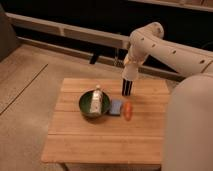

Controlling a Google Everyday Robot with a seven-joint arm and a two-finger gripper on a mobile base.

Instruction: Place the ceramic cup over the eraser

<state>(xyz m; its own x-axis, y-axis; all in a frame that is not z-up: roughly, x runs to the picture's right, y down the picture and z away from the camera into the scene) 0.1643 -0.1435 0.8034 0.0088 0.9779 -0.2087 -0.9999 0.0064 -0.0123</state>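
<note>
The dark upright block with pale stripes is my gripper's shut fingers, held well above the wooden table (100, 135). Directly above it, at the end of the white arm reaching in from the right, is a cream cylinder that is my gripper's wrist. My gripper (129, 75) is shut and points straight down.
A dark green bowl (88, 106) holding a white bottle (97, 98) sits mid-table. A flat light-blue pad (116, 106) and an orange carrot-shaped thing (128, 110) lie just to its right. My pale body (192, 130) fills the right side.
</note>
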